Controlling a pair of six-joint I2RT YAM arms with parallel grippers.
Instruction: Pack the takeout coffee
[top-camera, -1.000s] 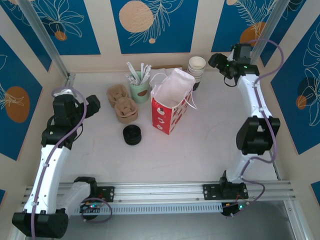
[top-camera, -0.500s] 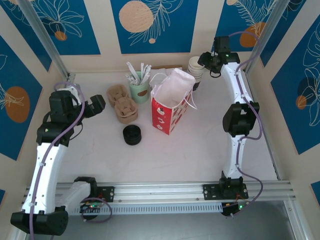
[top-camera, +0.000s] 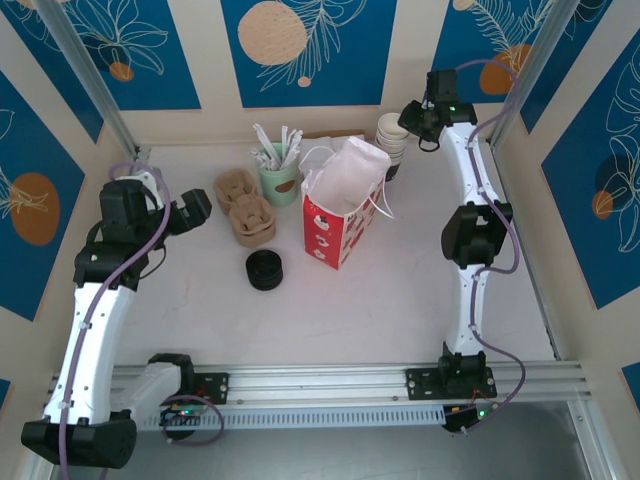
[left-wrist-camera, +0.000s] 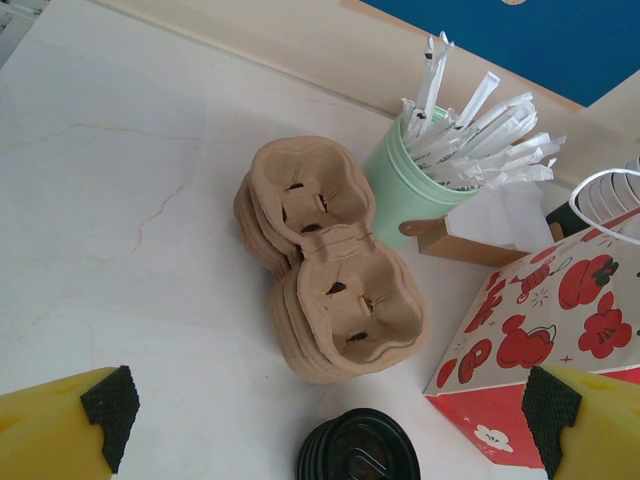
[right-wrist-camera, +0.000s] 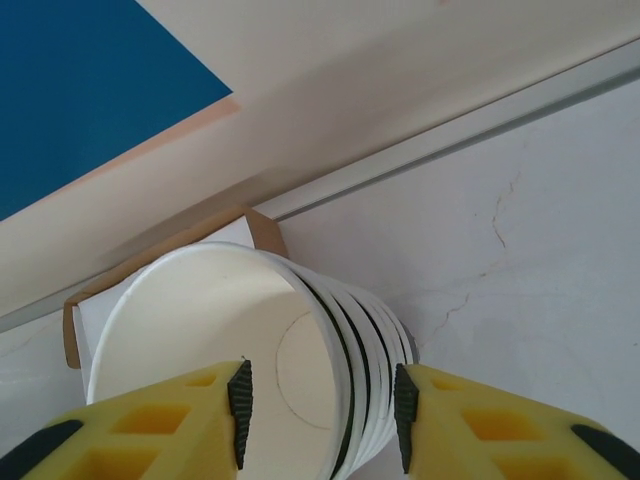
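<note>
right end effector (right-wrist-camera: 318, 410): jaws partway apart, one finger (right-wrist-camera: 238, 400) inside the top cup (right-wrist-camera: 190, 320) and the other outside its wall, doesn't look like it's pinching yet
top cup: no lid on it, sits on the cup stack (top-camera: 393, 138) at the far right of the desk (top-camera: 420, 290), close by the bag (top-camera: 338, 210)
risk 1: cups look tightly nested, so a lift could easily drag a second one up
risk 2: an off-centre squeeze might tip the stack toward the bag
risk 3: thin rim could buckle
right arm: stretched almost straight to the far edge, wrist angled down over the stack
left arm: bent, off to the left, left end effector (left-wrist-camera: 330, 405) spread wide and empty, above the cup carriers (left-wrist-camera: 330, 290) and black lids (left-wrist-camera: 357, 448)
</note>
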